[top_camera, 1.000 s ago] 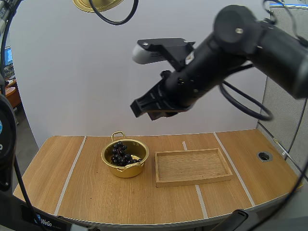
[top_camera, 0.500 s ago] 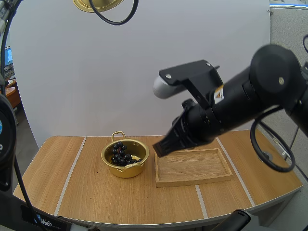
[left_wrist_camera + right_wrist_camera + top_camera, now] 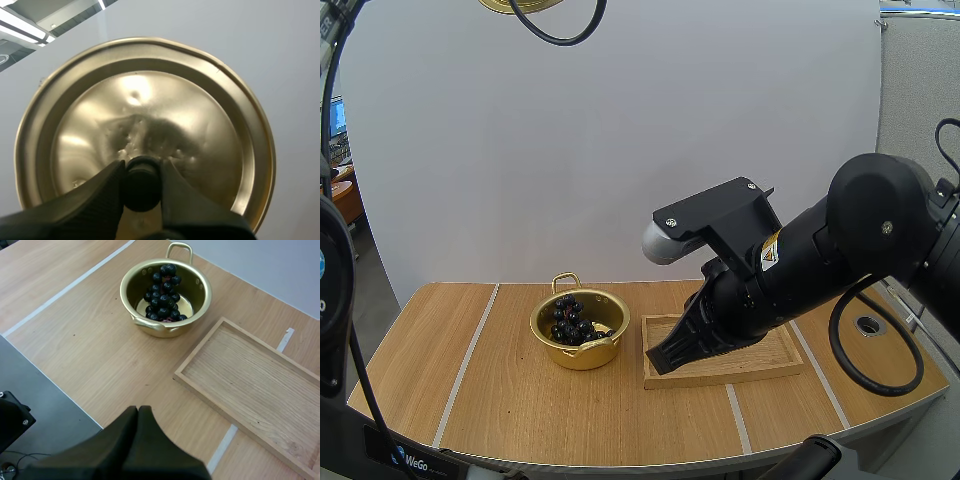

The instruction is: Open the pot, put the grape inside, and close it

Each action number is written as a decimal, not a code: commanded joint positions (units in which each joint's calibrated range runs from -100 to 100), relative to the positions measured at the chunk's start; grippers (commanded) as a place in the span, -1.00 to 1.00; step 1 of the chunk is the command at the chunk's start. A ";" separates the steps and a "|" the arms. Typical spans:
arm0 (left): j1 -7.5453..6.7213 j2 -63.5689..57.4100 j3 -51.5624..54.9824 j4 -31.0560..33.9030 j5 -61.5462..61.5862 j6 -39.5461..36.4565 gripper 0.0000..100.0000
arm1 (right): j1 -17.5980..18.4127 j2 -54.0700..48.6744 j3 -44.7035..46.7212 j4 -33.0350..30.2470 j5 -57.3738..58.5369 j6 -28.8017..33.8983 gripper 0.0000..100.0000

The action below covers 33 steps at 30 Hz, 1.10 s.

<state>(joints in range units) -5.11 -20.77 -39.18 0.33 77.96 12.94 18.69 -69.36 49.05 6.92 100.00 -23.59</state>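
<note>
Left gripper (image 3: 142,169) pinches lid (image 3: 150,95) knob (image 3: 142,187); right gripper (image 3: 666,360) closed, empty, near tray (image 3: 765,358); grapes (image 3: 572,318) in pot (image 3: 582,352), table (image 3: 520,405) rear edge

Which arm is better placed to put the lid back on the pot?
Left. The left tool is shut on the knob of the lid, held high. The right tool is shut on nothing, low near the wooden tray. The pot already holds the grapes.
</note>
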 commanded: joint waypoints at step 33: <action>-0.20 6.96 -0.57 -1.63 22.04 3.50 -1.00 | -5.84 -10.34 7.64 0.26 -6.02 4.54 -1.00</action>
<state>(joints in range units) -5.11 -16.75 -39.18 0.33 100.00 15.20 13.06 -79.22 56.56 6.82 95.52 -19.30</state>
